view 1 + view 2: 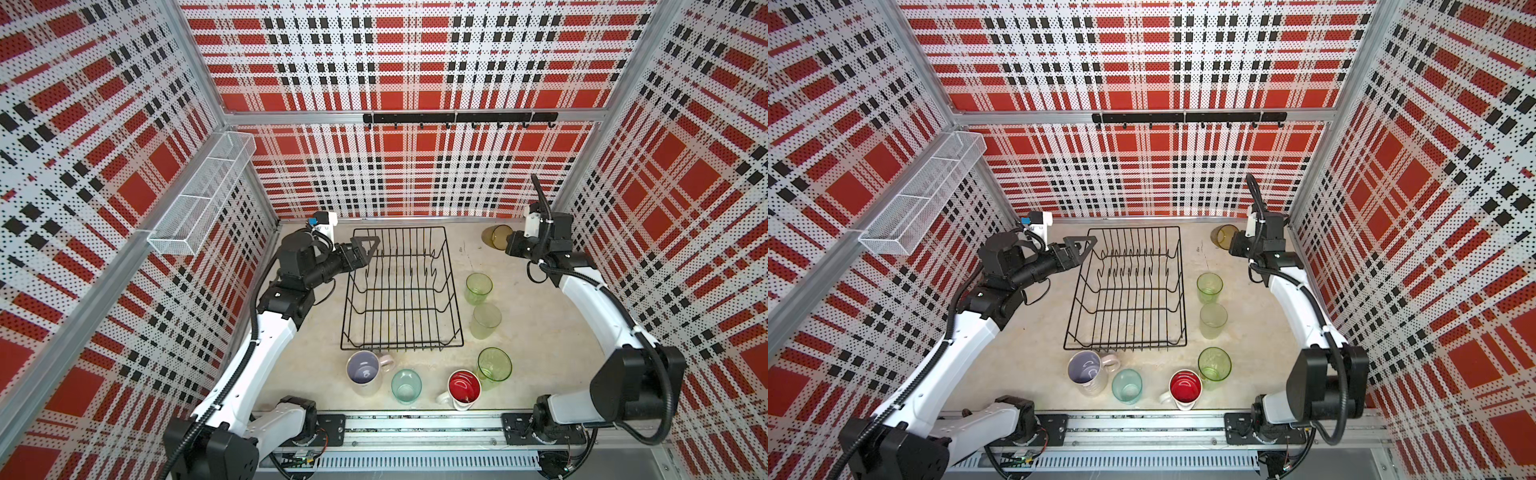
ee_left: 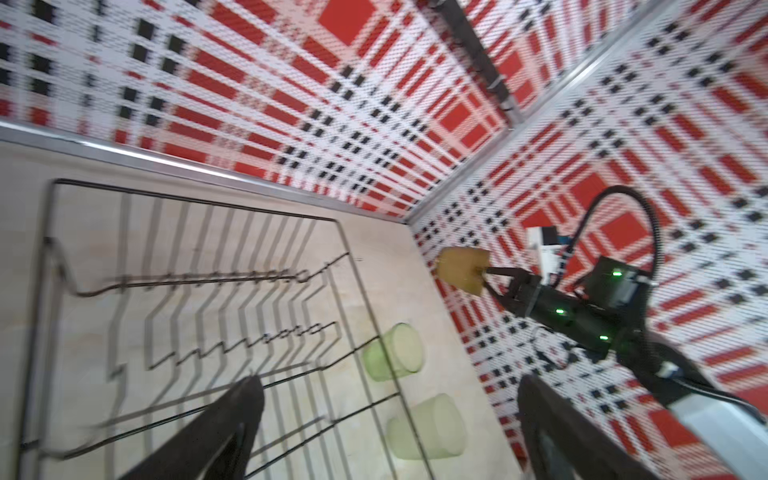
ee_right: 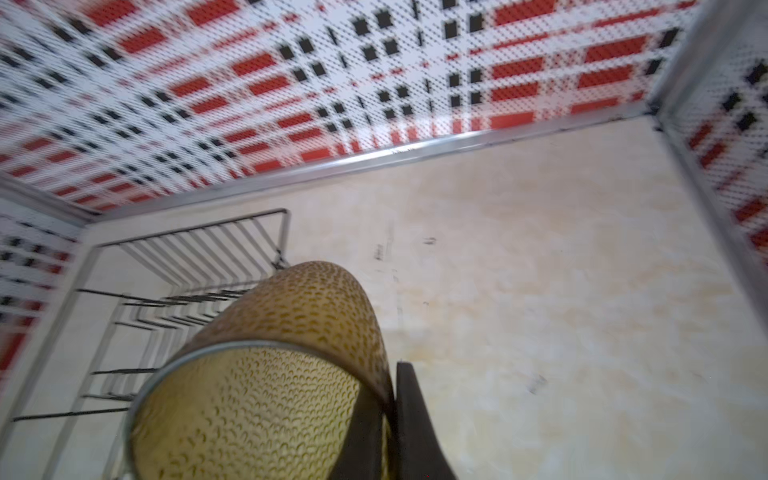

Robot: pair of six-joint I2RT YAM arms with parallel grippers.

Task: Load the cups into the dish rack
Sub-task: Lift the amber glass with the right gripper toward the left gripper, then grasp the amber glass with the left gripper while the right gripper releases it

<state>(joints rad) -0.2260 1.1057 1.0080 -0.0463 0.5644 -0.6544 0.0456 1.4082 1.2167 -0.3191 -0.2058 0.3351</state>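
Six cups stood on the table (image 1: 536,332) outside the empty rack (image 1: 401,347): far green tumbler (image 1: 478,286), frosted cup (image 1: 485,319) and near green tumbler (image 1: 494,365) along its right side; pink mug (image 1: 365,372), teal cup (image 1: 406,386) and white mug (image 1: 463,388) before its near edge. The amber cup (image 3: 291,332) was tipped sideways near the far right corner, its wall pinched by the right gripper (image 3: 392,411). The left gripper (image 1: 368,251) hovered at the rack's far left corner, jaws wide apart, empty.
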